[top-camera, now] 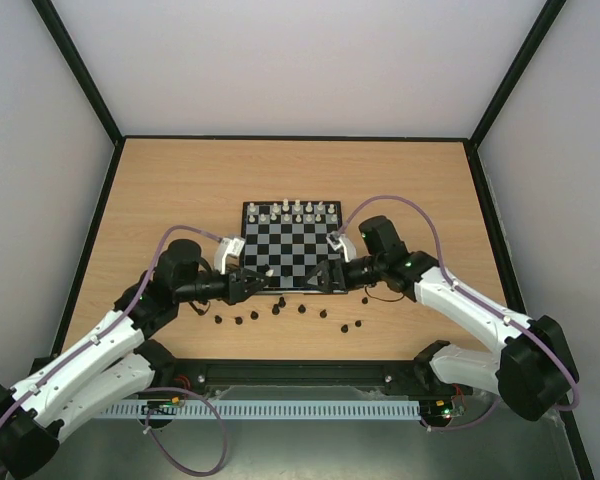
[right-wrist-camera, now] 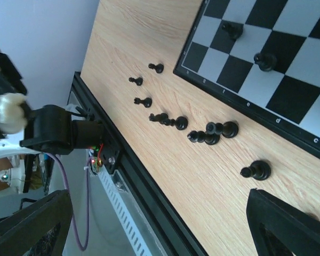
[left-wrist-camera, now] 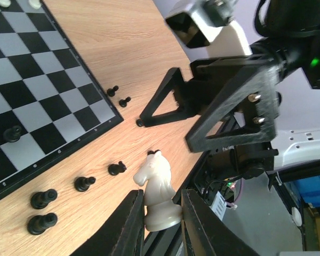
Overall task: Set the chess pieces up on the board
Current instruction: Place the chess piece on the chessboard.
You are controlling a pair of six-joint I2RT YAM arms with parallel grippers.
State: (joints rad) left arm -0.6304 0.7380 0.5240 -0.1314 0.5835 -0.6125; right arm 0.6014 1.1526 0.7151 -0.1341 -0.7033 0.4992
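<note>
The board (top-camera: pixel 290 250) lies mid-table with white pieces (top-camera: pixel 297 210) along its two far rows. My left gripper (left-wrist-camera: pixel 160 201) is shut on a white knight (left-wrist-camera: pixel 157 184) and holds it tipped on its side above the table, just off the board's near edge (top-camera: pixel 269 272). My right gripper (right-wrist-camera: pixel 160 224) is open and empty, above the wood beside the board's near edge (top-camera: pixel 318 278). It faces the left gripper at close range. Two black pieces (right-wrist-camera: pixel 265 61) stand on the board's near squares. Several black pieces (top-camera: pixel 280 310) lie loose on the wood in front of the board.
The loose black pieces spread in a band between the board and the black front rail (right-wrist-camera: pixel 128 160). The right gripper's fingers (left-wrist-camera: pixel 224 106) hang close to the left gripper. Bare wood lies left, right and behind the board. Black wall frames edge the table.
</note>
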